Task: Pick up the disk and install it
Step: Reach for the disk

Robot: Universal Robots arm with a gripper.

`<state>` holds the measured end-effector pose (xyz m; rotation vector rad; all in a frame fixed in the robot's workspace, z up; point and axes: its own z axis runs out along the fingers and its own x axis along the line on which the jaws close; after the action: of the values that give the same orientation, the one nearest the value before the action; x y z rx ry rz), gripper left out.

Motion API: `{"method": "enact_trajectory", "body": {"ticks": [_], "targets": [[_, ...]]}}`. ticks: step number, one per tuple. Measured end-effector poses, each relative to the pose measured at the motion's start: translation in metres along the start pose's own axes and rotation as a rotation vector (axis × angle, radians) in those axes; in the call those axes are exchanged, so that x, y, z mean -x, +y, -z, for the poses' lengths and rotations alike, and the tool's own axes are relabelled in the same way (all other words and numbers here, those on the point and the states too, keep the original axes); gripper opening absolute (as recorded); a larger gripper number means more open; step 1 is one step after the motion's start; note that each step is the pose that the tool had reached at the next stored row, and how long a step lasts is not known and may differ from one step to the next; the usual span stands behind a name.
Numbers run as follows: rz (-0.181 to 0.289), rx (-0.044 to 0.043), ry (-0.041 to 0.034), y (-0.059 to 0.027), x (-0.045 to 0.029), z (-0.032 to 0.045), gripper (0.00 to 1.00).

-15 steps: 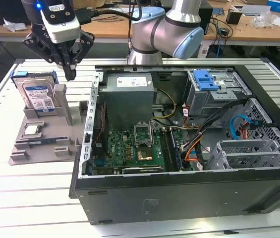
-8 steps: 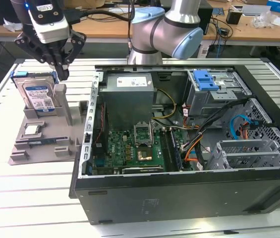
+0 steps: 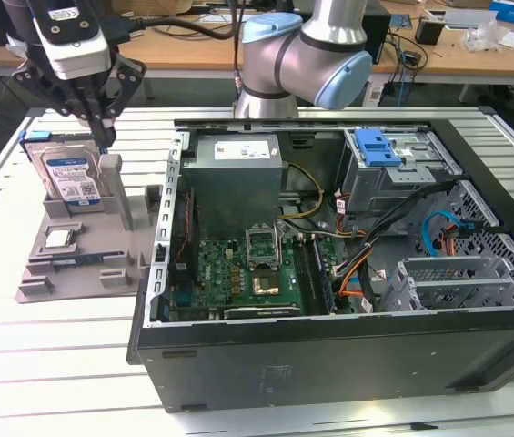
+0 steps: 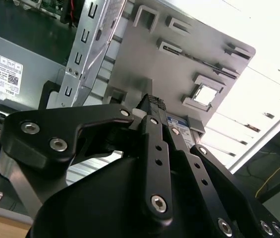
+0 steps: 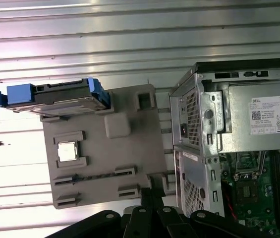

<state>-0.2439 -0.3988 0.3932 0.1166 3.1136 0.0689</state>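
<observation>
The disk (image 3: 67, 177) is a silver drive with a blue-and-white label in a blue carrier frame. It stands on edge in a grey holder (image 3: 75, 264) on the table at the exterior view's left. The first wrist view looks at the disk (image 5: 55, 96) edge-on at one end of the holder (image 5: 105, 148). My gripper (image 3: 105, 138) hangs just above the disk's upper corner nearest the computer, fingers pressed together and holding nothing. In both wrist views the shut gripper (image 5: 149, 192) (image 4: 152, 104) is over the holder (image 4: 179, 59), and in the second the disk's label shows right beside it.
A small square silver chip (image 3: 59, 238) lies in a pocket of the holder. An open computer case (image 3: 329, 346) stands at the exterior view's right, with a grey power supply (image 3: 236, 173), a motherboard, and a metal drive cage with a blue latch (image 3: 379, 146).
</observation>
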Motion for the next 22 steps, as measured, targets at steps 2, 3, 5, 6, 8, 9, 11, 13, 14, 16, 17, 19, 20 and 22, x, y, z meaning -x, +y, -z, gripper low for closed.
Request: {"method": "enact_trajectory", "body": {"ticks": [2,3,5,6,8,9,11,13,14,16,17,19,20,22], "targets": [[0.0,0.0,0.0,-0.0002,-0.0028,0.0001,0.11],[0.0,-0.0001,0.0001,-0.0003,-0.0043,0.0002,0.11],[0.0,-0.0001,0.0001,-0.0006,-0.0086,0.0003,0.11],[0.0,0.0,0.0,-0.0007,-0.0103,0.0003,0.11],[0.0,0.0,0.0001,-0.0012,-0.0161,0.0005,0.11],[0.0,-0.0001,0.0,-0.0013,-0.0177,0.0005,0.11],[0.0,0.0,0.0,-0.0016,-0.021,0.0006,0.11],[0.0,0.0,0.0,-0.0018,-0.0243,0.0007,0.11],[0.0,-0.0001,0.0,-0.0019,-0.0257,0.0007,0.11],[0.0,-0.0001,0.0001,-0.0021,-0.0286,0.0008,0.11],[0.0,0.0,0.0001,-0.0023,-0.0311,0.0009,0.11],[0.0,-0.0001,0.0001,-0.0025,-0.0342,0.001,0.11],[0.0,0.0,0.0001,-0.0026,-0.0358,0.001,0.11],[0.0,-0.0001,0.0001,-0.0029,-0.0395,0.0011,0.11]]}}
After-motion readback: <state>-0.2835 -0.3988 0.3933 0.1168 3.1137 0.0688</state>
